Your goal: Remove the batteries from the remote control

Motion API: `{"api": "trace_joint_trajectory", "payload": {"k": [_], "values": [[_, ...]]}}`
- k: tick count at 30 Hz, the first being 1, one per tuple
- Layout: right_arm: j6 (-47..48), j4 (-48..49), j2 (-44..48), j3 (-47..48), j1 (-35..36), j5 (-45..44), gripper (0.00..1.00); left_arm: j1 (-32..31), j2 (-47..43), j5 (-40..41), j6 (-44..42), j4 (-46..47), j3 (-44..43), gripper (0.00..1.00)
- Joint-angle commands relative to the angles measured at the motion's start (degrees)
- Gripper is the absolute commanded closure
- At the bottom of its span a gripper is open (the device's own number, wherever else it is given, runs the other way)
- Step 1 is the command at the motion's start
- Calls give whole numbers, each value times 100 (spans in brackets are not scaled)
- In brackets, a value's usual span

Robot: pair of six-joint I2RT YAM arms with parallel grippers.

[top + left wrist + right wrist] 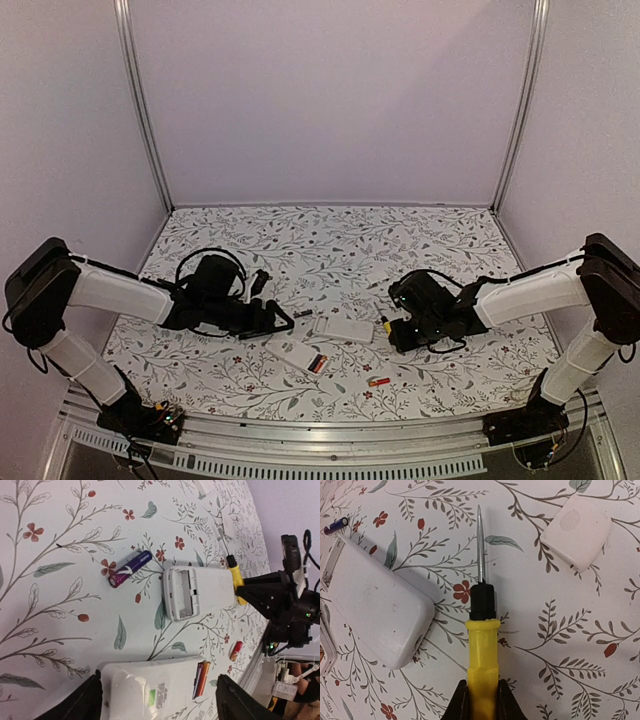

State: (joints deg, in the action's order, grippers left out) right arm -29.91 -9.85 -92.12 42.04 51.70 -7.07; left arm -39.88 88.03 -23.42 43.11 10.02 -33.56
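A white remote (145, 690) (298, 356) lies face down with its compartment open; a red-orange and a dark battery (201, 679) (318, 364) sit in it. My left gripper (160, 702) (278, 320) is open, one finger past each end of this remote. A second white remote (200, 591) (343, 329) (375, 610) has an empty compartment. A dark purple battery (130, 569) (301, 313) and a red-orange battery (236, 650) (379, 381) lie loose. My right gripper (482, 702) (392, 325) is shut on the yellow-handled screwdriver (482, 645) (235, 577), its tip lying beside the second remote.
A small white battery cover (576, 530) lies on the flowered tablecloth (340, 250) beyond the screwdriver tip. The right arm's body (290, 610) is close to the right of the second remote. The table's metal front rail (330, 435) runs just below the loose red-orange battery.
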Motion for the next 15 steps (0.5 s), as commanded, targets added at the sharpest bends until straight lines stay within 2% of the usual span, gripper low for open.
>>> {"api": "trace_joint_trajectory", "payload": {"k": [1,4,8,13,15], "values": [[-92,-117,-84,65,24,-187,94,128,-374,802,-294,-611,-79,17],[-143,-157,55,74,24,-297,97,179,-768,1465,-395,-969,-102,11],[-118,-172,447,123,29,-309,100,177,-1421,2022,-476,-1438,-134,10],[183,-17,900,258,32,130,100,167,-2023,1572,-681,-903,-80,10],[435,193,1042,295,24,697,100,120,-2141,1110,-771,-509,-79,11]]}}
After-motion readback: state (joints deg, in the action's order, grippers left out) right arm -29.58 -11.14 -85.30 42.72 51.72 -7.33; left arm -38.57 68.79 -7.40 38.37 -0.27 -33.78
